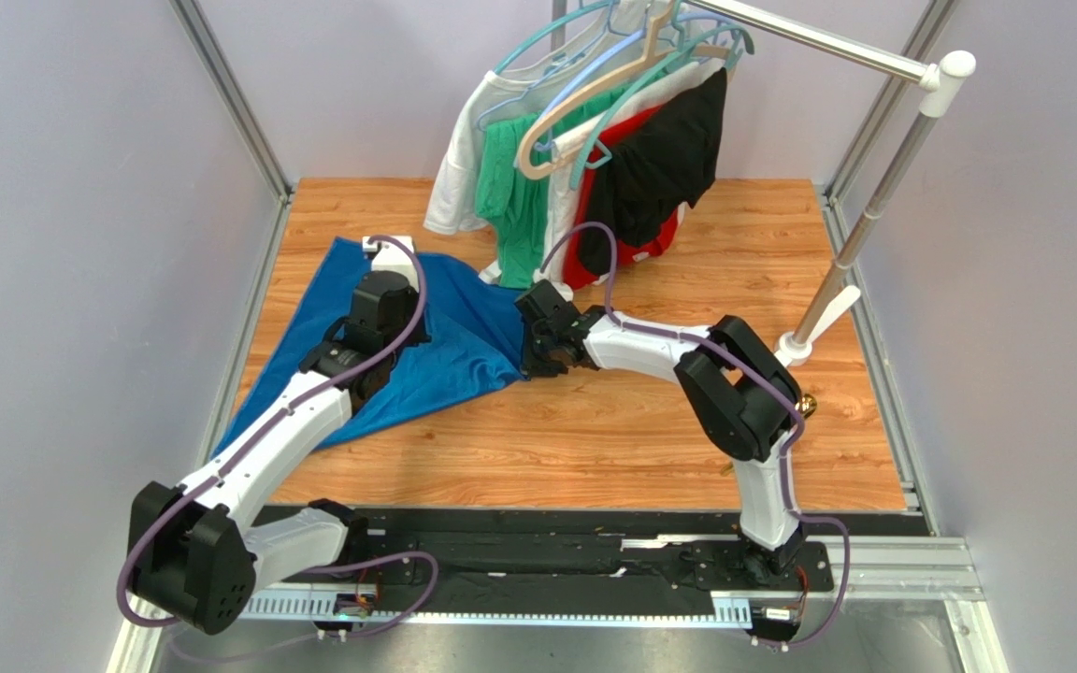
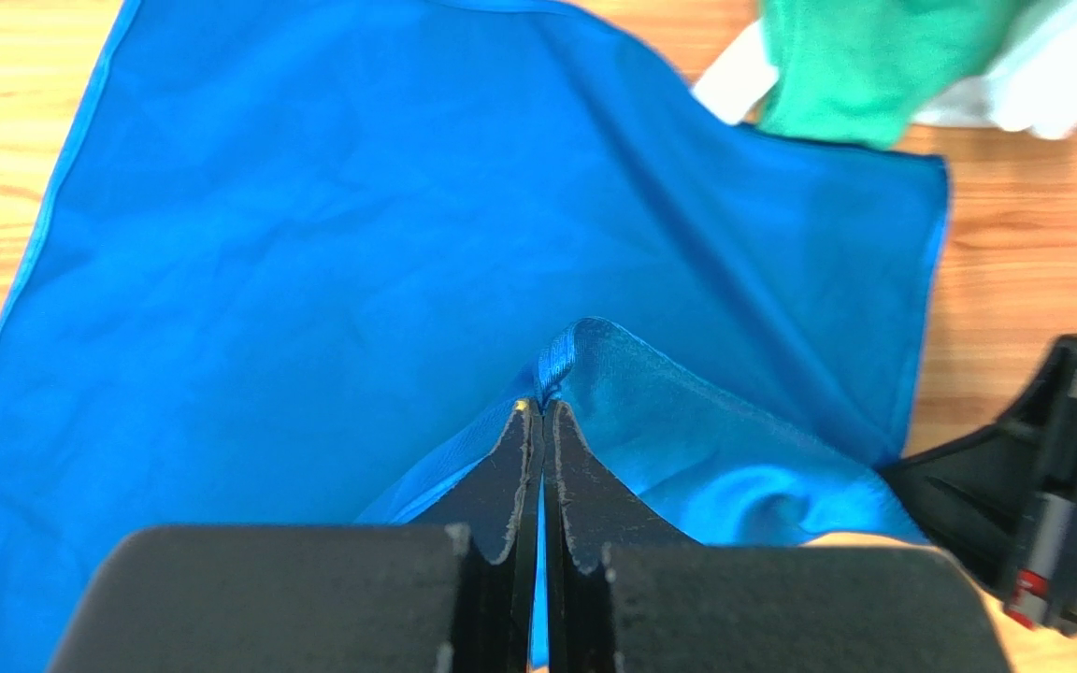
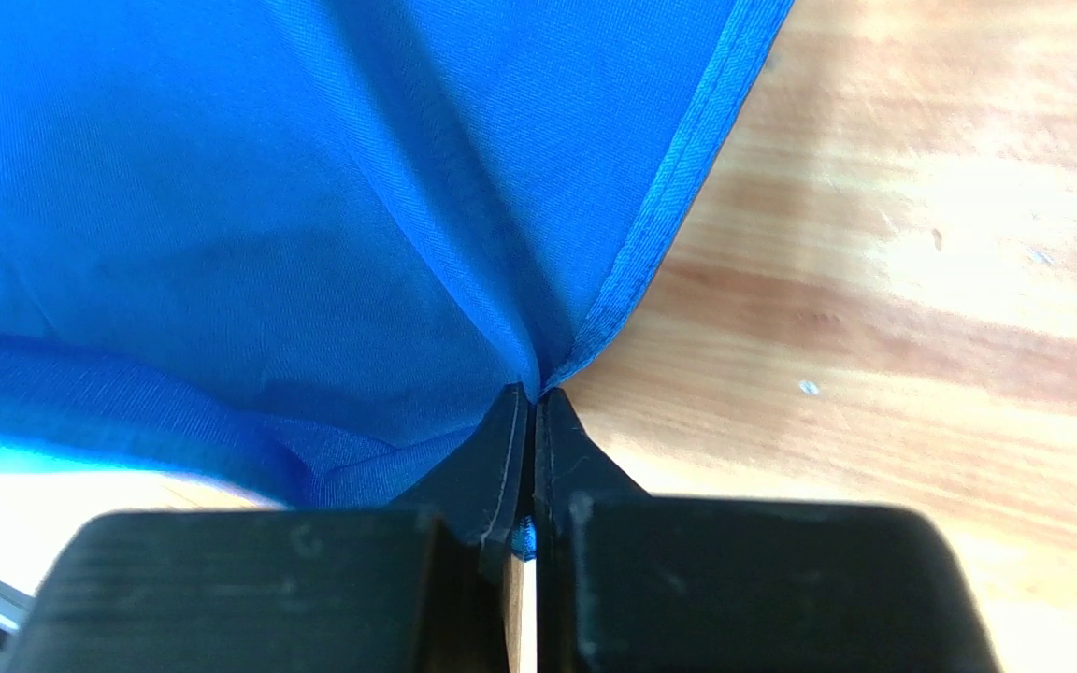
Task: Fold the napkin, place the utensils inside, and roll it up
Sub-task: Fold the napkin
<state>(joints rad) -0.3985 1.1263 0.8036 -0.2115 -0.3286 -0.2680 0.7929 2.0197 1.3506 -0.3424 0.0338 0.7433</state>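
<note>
Left wrist view: the left fingers (image 2: 509, 477) are clenched on a pinched-up hem of the napkin (image 2: 362, 239), and a small ridge of blue cloth is raised at the tips. Right wrist view: the right fingers (image 3: 499, 449) are clenched on the napkin's stitched edge. Creases are drawn toward the pinch, and bare bench (image 3: 895, 281) is seen beside it.

The napkin is spread on the left half of the bench, partly hidden under the left arm. It is held at its right edge by the right pinch. The fold is judged not yet finished.

Risks:
- The thin, shiny cloth could be pulled out of either pinch by a hard tug.
- Only one layer may be caught, so a skewed fold could be made.
- The two wrists are near each other and could be knocked together.

Further back, the napkin's far corner lies just beside the hanging garments (image 1: 601, 154) on the rack (image 1: 867, 196), so a hem could be snagged when the cloth is lifted.

No container is seen, and a gold-coloured utensil is only partly seen by the right arm's elbow.
</note>
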